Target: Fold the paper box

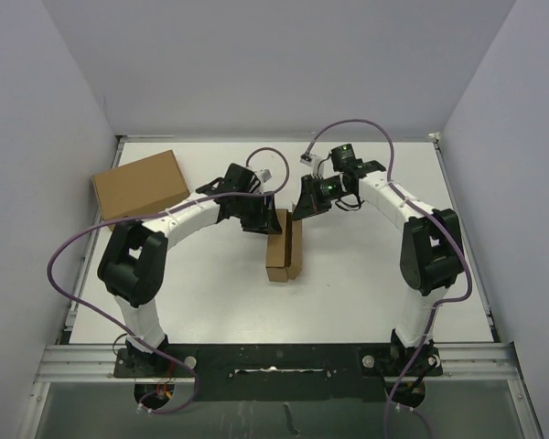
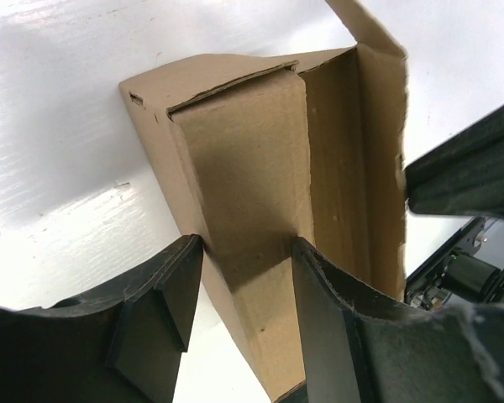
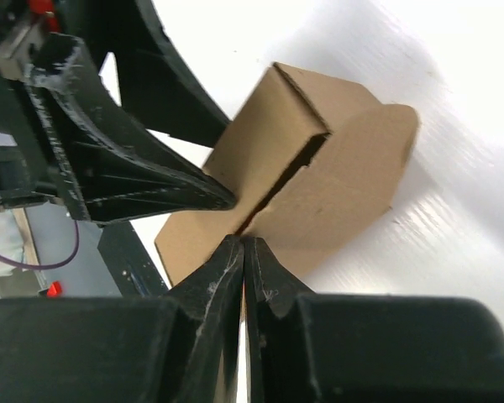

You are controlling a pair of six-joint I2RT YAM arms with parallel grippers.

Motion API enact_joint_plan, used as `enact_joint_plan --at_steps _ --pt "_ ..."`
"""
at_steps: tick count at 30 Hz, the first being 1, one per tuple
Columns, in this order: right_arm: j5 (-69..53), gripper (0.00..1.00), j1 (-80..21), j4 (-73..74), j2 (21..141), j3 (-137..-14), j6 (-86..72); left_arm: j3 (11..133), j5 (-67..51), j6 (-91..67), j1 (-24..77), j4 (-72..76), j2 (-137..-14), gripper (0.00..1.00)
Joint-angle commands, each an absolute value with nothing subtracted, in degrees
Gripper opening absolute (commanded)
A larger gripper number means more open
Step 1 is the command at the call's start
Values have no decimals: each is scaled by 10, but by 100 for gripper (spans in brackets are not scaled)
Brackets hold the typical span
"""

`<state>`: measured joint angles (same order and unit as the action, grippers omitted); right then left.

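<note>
The paper box (image 1: 282, 249) is brown cardboard, partly folded, standing mid-table with one flap raised. My left gripper (image 1: 259, 222) is at its far end. In the left wrist view its jaws (image 2: 245, 252) straddle a folded side wall of the box (image 2: 244, 159), with both fingertips touching the cardboard. My right gripper (image 1: 302, 208) is at the top of the raised flap. In the right wrist view its jaws (image 3: 244, 245) are pressed together on the thin flap edge of the box (image 3: 319, 176). The box interior is partly hidden.
A larger plain brown cardboard box (image 1: 139, 183) lies at the back left of the white table (image 1: 366, 293). Grey walls enclose the table on three sides. The left arm's finger (image 3: 134, 180) shows close beside the right gripper.
</note>
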<state>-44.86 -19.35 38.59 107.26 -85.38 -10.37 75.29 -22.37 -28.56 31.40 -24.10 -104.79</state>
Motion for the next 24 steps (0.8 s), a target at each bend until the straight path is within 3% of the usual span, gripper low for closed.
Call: enact_joint_plan --at_steps 1,15,24 --pt "-507 4 -212 340 1081 -847 -132 739 -251 -306 312 -185 -1022 45" --pt "-633 5 -157 284 1096 -802 -109 746 -254 -307 315 -180 -1025 45" --pt "-707 16 -82 415 1017 -792 176 775 -255 -294 318 -202 -1035 47"
